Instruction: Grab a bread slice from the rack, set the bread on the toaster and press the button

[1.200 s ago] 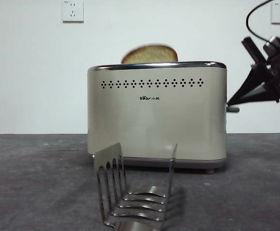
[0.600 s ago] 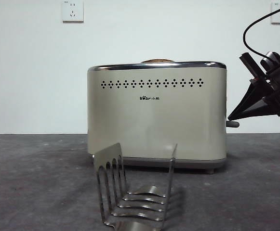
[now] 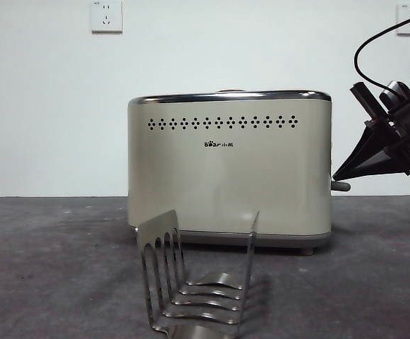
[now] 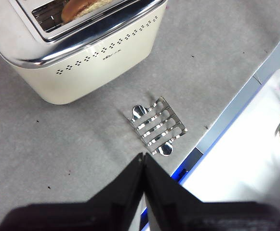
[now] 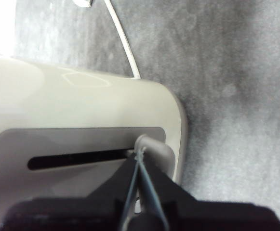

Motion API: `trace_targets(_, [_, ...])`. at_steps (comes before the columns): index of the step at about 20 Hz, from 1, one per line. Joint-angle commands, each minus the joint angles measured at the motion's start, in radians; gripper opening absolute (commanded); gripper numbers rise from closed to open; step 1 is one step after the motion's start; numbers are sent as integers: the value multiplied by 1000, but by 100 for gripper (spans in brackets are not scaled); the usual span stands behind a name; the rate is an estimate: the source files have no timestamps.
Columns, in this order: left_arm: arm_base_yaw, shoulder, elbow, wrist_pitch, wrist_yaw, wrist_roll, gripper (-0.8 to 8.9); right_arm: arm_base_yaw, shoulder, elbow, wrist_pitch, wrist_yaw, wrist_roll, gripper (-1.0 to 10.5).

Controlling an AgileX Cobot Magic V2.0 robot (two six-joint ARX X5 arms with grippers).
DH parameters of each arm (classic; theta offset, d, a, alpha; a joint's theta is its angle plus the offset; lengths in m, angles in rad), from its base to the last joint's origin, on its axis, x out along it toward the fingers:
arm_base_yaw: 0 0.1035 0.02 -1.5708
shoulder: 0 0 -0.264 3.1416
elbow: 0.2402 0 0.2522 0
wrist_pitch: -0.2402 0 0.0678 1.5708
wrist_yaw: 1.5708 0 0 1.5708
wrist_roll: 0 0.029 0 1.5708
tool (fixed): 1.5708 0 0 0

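Right hand [image 5: 139, 166] pinched narrow, tips on button [image 5: 152, 150] low in toaster [image 3: 229, 166] slot; bread [image 4: 82, 6] sunk inside; left hand [image 4: 143, 166] closed, empty, above rack [image 4: 158, 126]; risk: tips slip off, lever unlatched, bread pops

from the front the bread [image 4: 79, 6] is sunk almost out of sight behind the toaster [image 3: 229, 166] rim; my left wrist view catches more of its crust, cut by the picture's edge. the rack [image 3: 194, 282] runs off the bottom edge. my right end effector [image 5: 139, 156] covers part of the button [image 5: 154, 150].
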Motion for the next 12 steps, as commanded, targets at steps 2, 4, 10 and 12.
trace_targets(2, [0, -4, -10, 2, -3, -6, -9, 5, 58, -45, -66, 98, -26, -5])
trace_targets(4, [0, -4, -10, 2, -3, -6, -9, 5, 60, -45, -69, 98, -27, -5])
trace_targets(10, [0, -4, -10, 2, -3, -7, -9, 6, 60, -45, -94, 118, -43, -5])
trace_targets(12, [0, -4, -10, 2, -3, -7, -9, 6, 60, -45, -105, 137, -45, -5])
